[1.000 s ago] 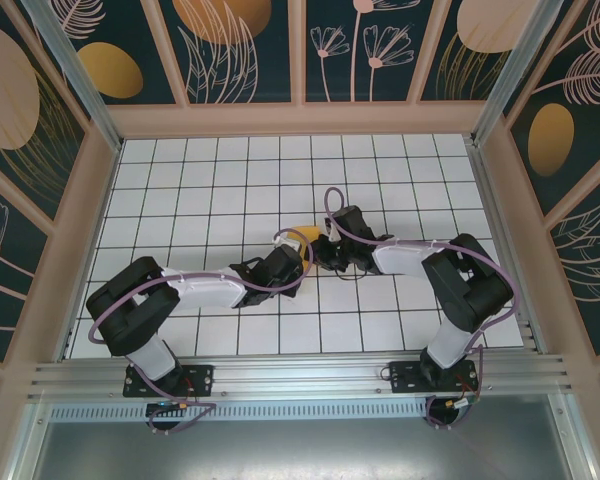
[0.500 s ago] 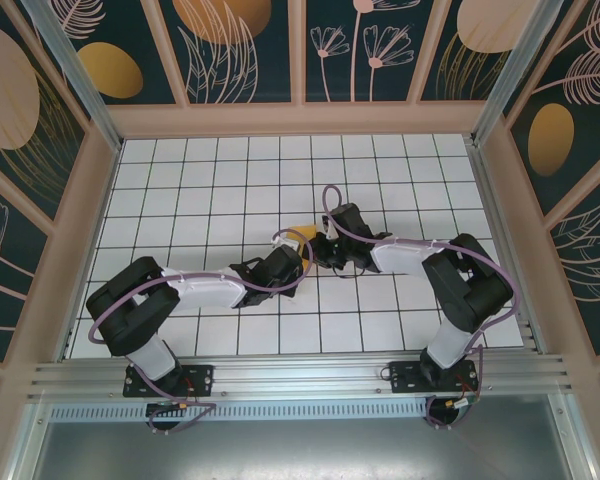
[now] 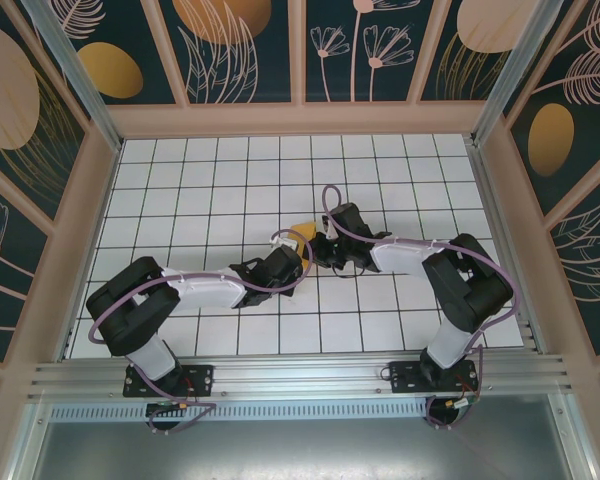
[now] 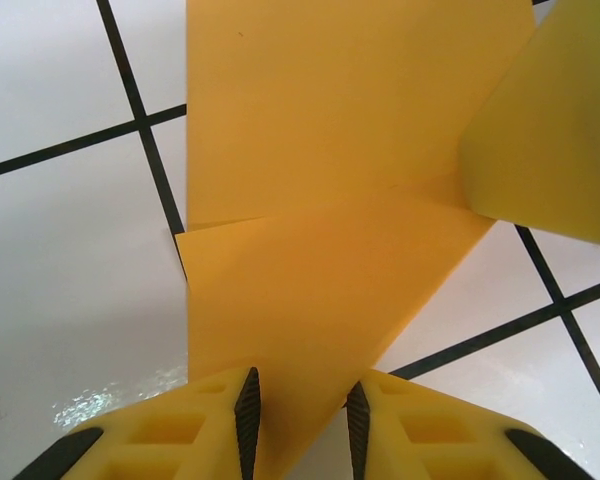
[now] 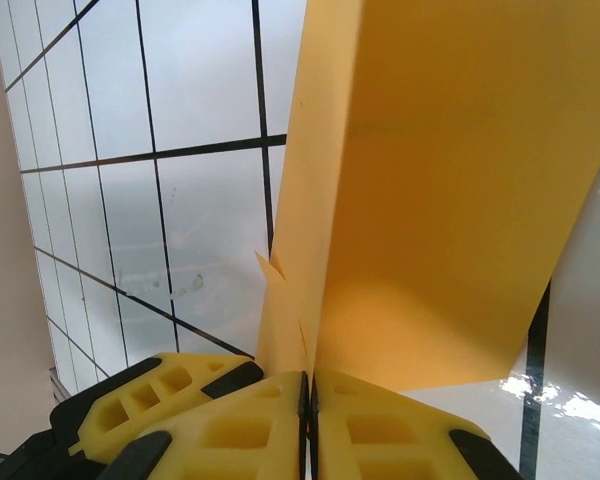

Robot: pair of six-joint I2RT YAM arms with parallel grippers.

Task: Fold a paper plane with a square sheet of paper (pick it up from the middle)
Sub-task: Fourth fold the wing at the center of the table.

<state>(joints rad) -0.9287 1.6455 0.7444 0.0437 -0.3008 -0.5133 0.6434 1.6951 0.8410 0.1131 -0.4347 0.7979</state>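
The square sheet of paper (image 3: 304,237) is bright orange and folded into overlapping layers at mid-table, between both grippers. In the left wrist view the sheet (image 4: 310,200) lies on the tiles with a pointed flap running between the fingers of my left gripper (image 4: 302,400). Those jaws stand apart and do not pinch it, and a blurred raised flap (image 4: 555,120) stands at the right. My right gripper (image 5: 308,385) is shut on the sheet's edge and holds a flap (image 5: 450,200) upright. From above, the left gripper (image 3: 300,257) and the right gripper (image 3: 318,246) nearly touch.
The white grid-tiled table (image 3: 210,190) is walled by a pale wooden frame (image 3: 300,118) with dark floral panels. The left gripper's yellow fingers (image 5: 170,385) sit close beside the right gripper. An aluminium rail (image 3: 300,380) carries both arm bases at the near edge.
The right gripper has edged slightly left toward the left gripper, and a little more orange paper shows between them. Both arms otherwise hold their places.
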